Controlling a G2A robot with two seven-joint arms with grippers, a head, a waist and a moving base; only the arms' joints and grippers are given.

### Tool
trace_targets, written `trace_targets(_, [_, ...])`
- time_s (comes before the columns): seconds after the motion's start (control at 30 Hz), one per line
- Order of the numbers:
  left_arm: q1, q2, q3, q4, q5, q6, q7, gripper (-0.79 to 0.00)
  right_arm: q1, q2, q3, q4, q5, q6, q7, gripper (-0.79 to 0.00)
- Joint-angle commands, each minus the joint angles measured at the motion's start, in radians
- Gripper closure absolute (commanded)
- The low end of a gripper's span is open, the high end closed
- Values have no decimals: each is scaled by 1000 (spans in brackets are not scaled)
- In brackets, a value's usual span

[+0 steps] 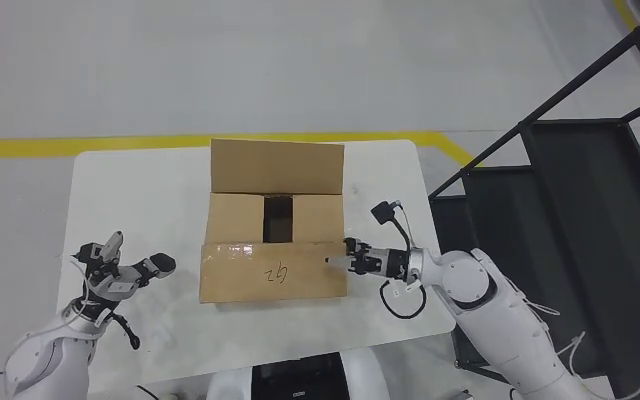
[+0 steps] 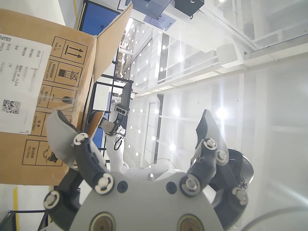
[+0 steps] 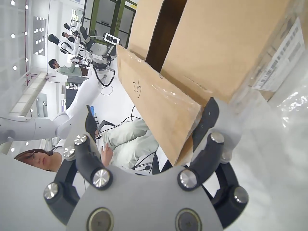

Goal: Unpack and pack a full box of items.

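Note:
A brown cardboard box (image 1: 272, 235) stands in the middle of the white table (image 1: 150, 190). Its far flap stands up, the side flaps are folded in with a dark gap (image 1: 278, 218) between them, and the near flap (image 1: 270, 272), with handwriting on it, lies about level. My right gripper (image 1: 345, 258) is at the right end of that near flap. It is open, and the flap's corner (image 3: 190, 126) lies between its fingers (image 3: 208, 118). My left gripper (image 1: 140, 258) is open and holds nothing, left of the box and apart from it. The box's labelled side (image 2: 26, 85) is beside one of its fingers (image 2: 57, 131).
A black metal stair frame (image 1: 560, 190) stands close off the table's right edge. A yellow floor line (image 1: 100, 146) runs behind the table. Bare tabletop lies to the left of the box and in a narrow strip to its right.

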Motion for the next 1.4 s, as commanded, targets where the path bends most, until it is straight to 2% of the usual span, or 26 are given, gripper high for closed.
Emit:
trace_targets(0.0, [5,0,-4,-5,-1,-2,1,-785,1,1,-3,-5,17,-8,21,-785])
trace_targets(0.03, [7,0,-5,-7,-1,-1,1,-785,1,2,-2,-4,24,-10,32,-742])
trace_targets(0.07, [8,0,-7,-9,-3,-2,3,-785,2,3,-1,-3,27,-10,39,-551])
trace_targets(0.13, [10,-1,-8,-10,-2,-1,6,-785,3,3,-2,6,23,-14,41,-74])
trace_targets(0.17, [11,-1,-8,-11,-2,-1,7,-785,5,3,-4,12,19,-16,40,0])
trace_targets(0.7, [20,-3,-15,-25,0,5,13,-785,40,5,-8,69,0,-64,8,0])
trace_targets(0.97, [21,-4,-16,-29,4,6,19,-785,131,-8,-52,92,-23,-54,-52,0])
trace_targets(1.37, [26,-5,-24,-32,6,13,21,-785,285,-39,-155,209,-69,-36,-128,0])
